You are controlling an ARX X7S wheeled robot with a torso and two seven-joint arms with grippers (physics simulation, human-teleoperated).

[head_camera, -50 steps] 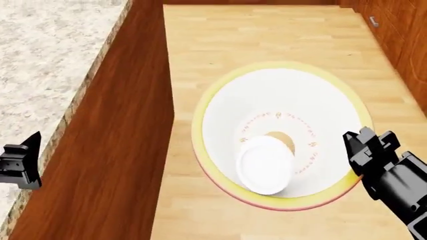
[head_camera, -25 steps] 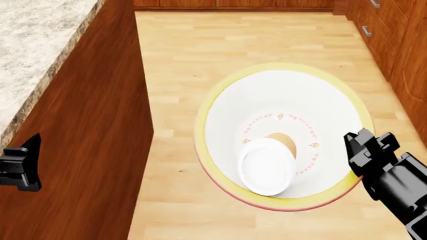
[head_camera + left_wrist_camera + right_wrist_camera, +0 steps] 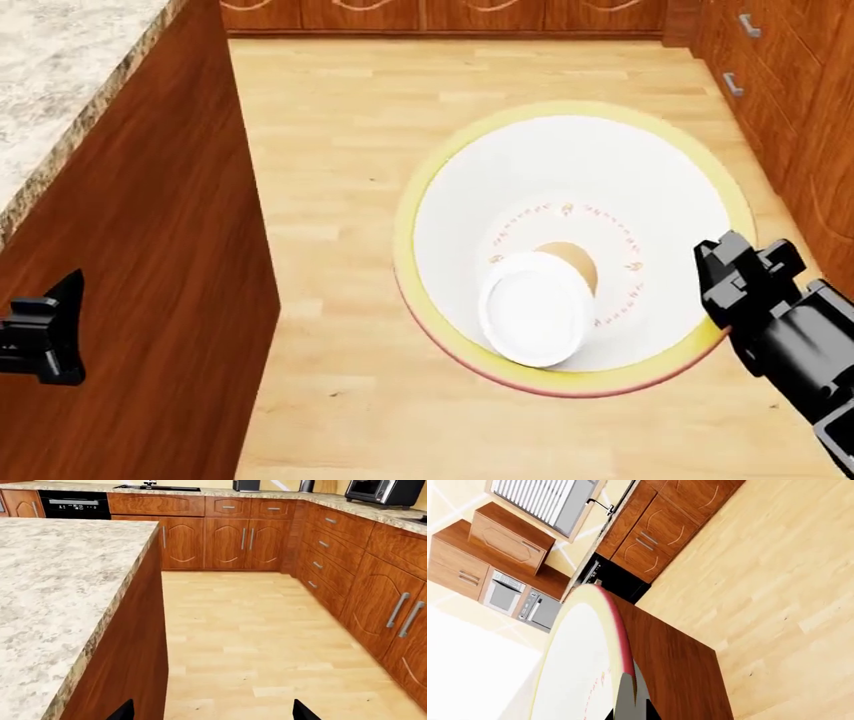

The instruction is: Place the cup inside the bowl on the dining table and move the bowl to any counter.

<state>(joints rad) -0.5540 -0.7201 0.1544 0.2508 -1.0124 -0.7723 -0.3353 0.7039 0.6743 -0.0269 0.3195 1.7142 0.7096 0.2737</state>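
- Cup (image 3: 537,318): lies inside the bowl (image 3: 574,170), white lid facing up at me, tan body just visible behind the lid, resting on the bowl's floor toward the near side.
- Bowl: held in the air over the wooden floor (image 3: 360,150), tilted, white interior and ring of red-orange marks open to the head view; yellow-green rim all round, pink-red band showing along the near edge.
- My right gripper (image 3: 727,290): clamped on the bowl's rim at its right side; in the right wrist view the rim (image 3: 617,630) runs edge-on straight into my fingers, red band outward.
- My left gripper (image 3: 47,335): holds nothing, hangs well apart from the bowl beside the wood side panel (image 3: 160,250); in the left wrist view its two finger tips (image 3: 123,712) stand wide apart.
- Granite top (image 3: 53,580): speckled surface on my left, above that panel.
- Beyond: wood base cabinets (image 3: 227,535) along the far wall and right side, with a counter (image 3: 333,500) on top.
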